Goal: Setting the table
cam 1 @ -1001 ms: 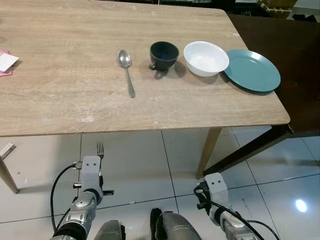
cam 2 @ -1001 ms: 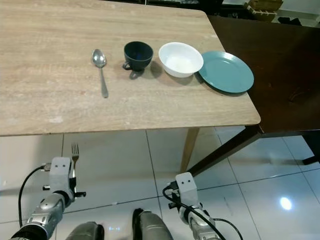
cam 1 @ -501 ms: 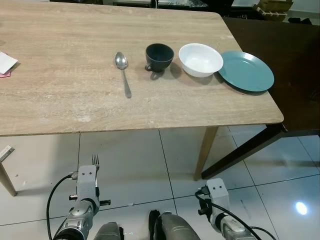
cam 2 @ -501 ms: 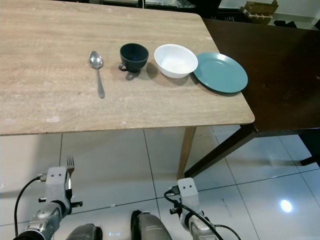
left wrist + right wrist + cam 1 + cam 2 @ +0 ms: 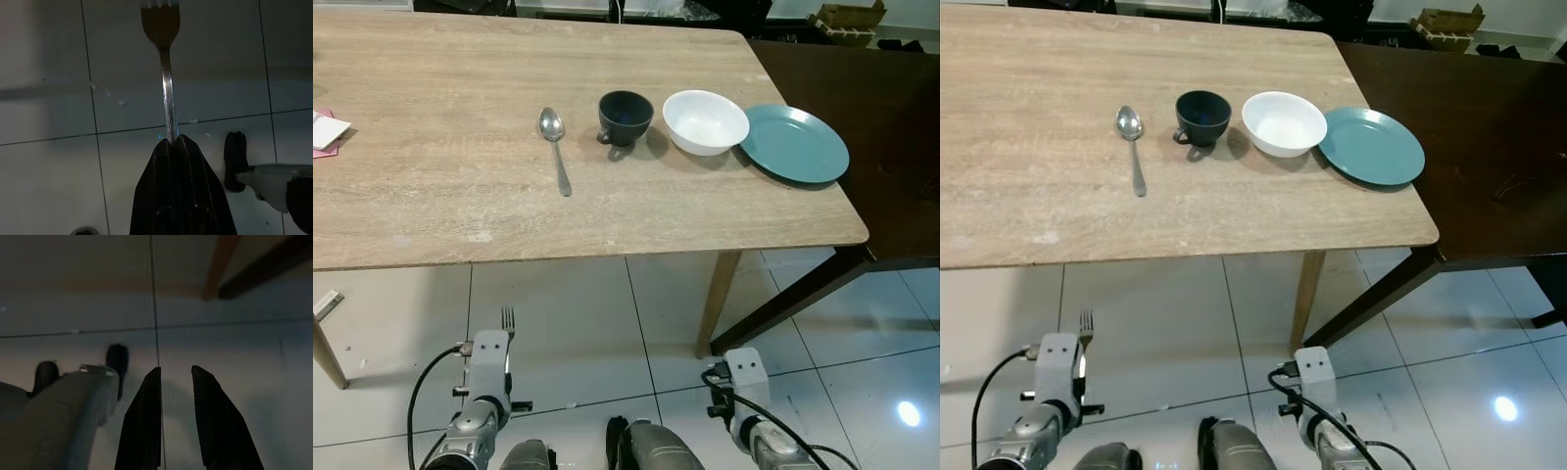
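Left wrist view showed the left gripper [image 5: 171, 142] clamped on a fork [image 5: 164, 73], well above the floor; the right gripper [image 5: 176, 377] hung slightly open, empty. Next, I judged, the fork belonged on the tabletop [image 5: 440, 196], at nine o'clock of the spoon [image 5: 554, 147].

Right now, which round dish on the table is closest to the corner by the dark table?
The flat teal plate. It sits at the row's end, past the white bowl and dark cup.

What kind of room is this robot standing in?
Probably a home dining area: a long wooden table on a white tiled floor holds a spoon, a dark cup, a white bowl and a teal plate.
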Controlling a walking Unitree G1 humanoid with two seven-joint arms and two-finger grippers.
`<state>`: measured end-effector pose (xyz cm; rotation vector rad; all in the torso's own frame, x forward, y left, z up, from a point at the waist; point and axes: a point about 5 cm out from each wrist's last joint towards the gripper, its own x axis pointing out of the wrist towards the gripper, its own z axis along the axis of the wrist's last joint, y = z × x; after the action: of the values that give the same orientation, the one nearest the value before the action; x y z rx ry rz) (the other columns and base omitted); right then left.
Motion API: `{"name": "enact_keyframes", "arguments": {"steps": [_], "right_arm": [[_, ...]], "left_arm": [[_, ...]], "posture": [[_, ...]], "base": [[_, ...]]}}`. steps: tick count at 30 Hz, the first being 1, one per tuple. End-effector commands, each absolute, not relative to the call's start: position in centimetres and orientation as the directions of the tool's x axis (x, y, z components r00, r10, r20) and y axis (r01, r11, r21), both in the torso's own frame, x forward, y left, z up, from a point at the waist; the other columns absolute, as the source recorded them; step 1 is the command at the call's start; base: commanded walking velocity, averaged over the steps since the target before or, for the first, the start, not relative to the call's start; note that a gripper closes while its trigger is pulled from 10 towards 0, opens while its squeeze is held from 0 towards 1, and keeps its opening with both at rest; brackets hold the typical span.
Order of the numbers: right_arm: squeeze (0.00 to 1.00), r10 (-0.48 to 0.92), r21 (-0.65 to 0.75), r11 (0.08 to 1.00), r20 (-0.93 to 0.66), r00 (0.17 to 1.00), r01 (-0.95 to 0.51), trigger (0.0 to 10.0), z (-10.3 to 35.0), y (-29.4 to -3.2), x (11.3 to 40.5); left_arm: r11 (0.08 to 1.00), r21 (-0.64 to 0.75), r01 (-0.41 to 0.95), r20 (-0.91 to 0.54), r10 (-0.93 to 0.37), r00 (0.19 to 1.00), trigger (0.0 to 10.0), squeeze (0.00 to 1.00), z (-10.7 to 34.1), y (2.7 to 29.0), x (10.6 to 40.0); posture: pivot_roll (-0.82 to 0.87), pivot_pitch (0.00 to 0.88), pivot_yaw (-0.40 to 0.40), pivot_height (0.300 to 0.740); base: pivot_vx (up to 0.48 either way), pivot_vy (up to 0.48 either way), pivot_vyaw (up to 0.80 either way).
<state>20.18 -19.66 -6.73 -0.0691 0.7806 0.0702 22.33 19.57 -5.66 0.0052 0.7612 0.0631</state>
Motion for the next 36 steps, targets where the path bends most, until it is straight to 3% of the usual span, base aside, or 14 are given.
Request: {"name": "enact_keyframes", "arguments": {"steps": [1, 23, 36], "right_arm": [[0.0, 0.006, -0.033, 0.998, -0.75, 0.661, -0.047, 10.0, -7.4, -20.2, 19.1], [0.0, -0.018, 0.001, 1.0, -0.772, 0.635, 0.029, 10.0, -8.1, -19.8, 18.1], [0.0, -0.018, -0.001, 1.0, -0.791, 0.611, 0.028, 10.0, -8.3, -20.5, 17.5]], "left_arm": [[0.999, 0.028, -0.038, -0.706, 0.047, 0.707, 10.0, 0.0, -6.0, 19.4, 21.9], [0.999, 0.033, -0.036, -0.709, 0.049, 0.703, 10.0, 0.0, -6.4, 19.4, 21.2], [0.999, 0.016, -0.031, -0.705, 0.033, 0.709, 10.0, 0.0, -6.4, 18.8, 21.2]], "posture": [[0.06, 0.083, -0.065, 0.74], [0.06, 0.083, -0.04, 0.74], [0.06, 0.082, -0.063, 0.74]], "base": [[0.0, 0.0, -0.8], [0.0, 0.0, -0.8], [0.0, 0.0, -0.8]]}}
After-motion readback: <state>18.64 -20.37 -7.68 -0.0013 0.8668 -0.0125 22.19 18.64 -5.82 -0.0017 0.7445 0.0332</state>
